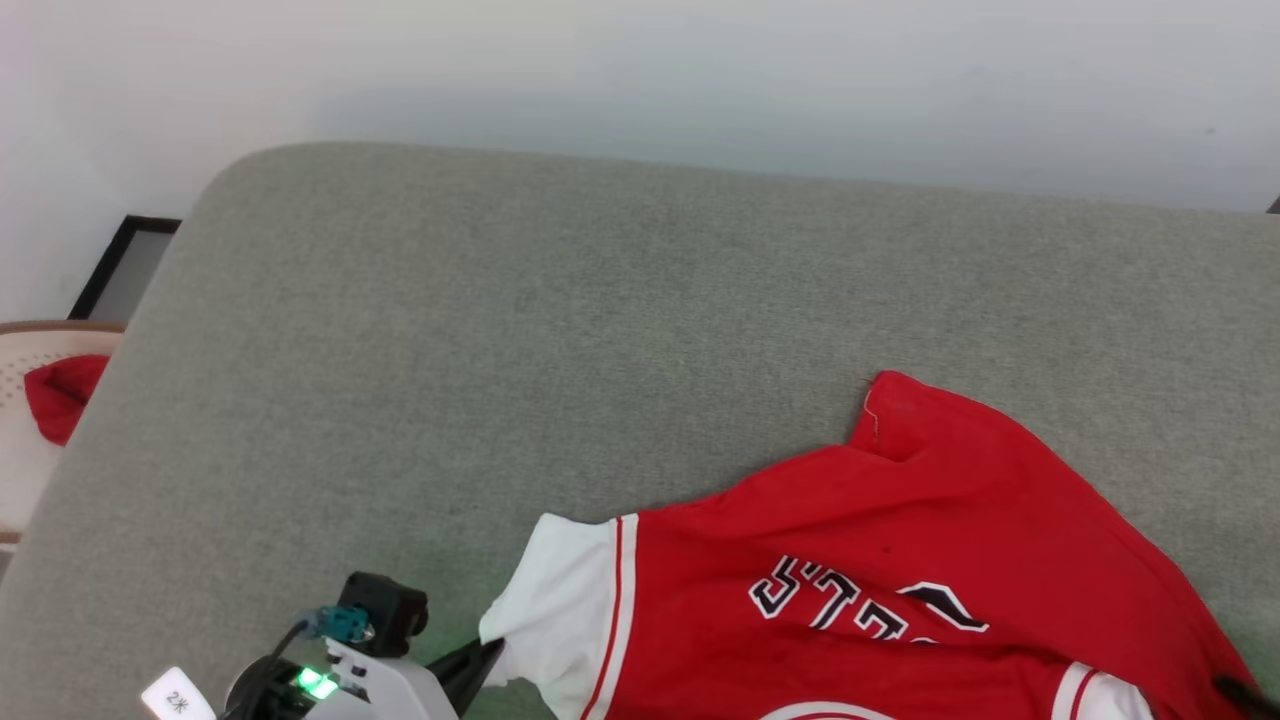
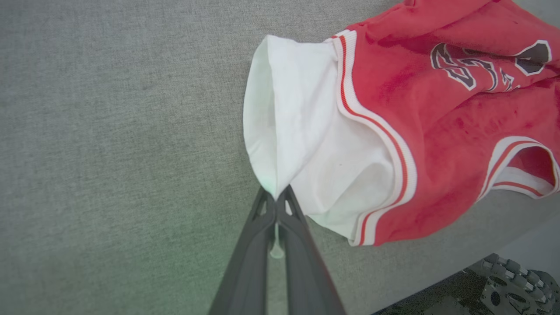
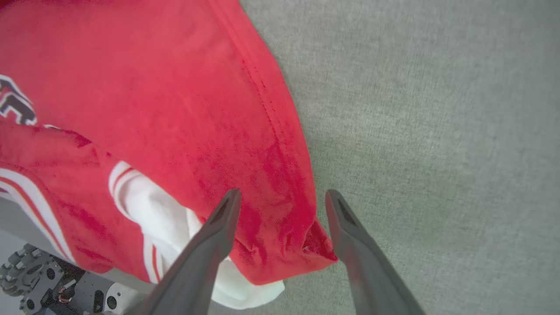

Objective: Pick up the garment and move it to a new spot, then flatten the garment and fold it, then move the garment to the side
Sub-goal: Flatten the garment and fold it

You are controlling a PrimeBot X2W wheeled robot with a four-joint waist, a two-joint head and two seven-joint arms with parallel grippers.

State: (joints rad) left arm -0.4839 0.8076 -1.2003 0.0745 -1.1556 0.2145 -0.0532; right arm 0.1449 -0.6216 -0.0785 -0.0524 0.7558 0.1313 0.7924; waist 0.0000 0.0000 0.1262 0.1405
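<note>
The garment [image 1: 900, 540], a red jersey with white sleeves and black lettering, lies crumpled at the near right of a grey cushion. My left gripper [image 2: 276, 197] is shut on the edge of its white sleeve [image 2: 297, 131]; in the head view that gripper [image 1: 490, 655] sits at the bottom left of the garment. My right gripper [image 3: 282, 197] stands open, its two fingers either side of a red corner of the garment [image 3: 262, 183], which lies loose between them.
The grey cushion [image 1: 500, 330] stretches wide to the left and back. A pale basket [image 1: 25, 400] holding a red cloth [image 1: 62, 395] stands off the left edge. A white wall rises behind. The robot's base [image 2: 503, 284] shows below the cushion's near edge.
</note>
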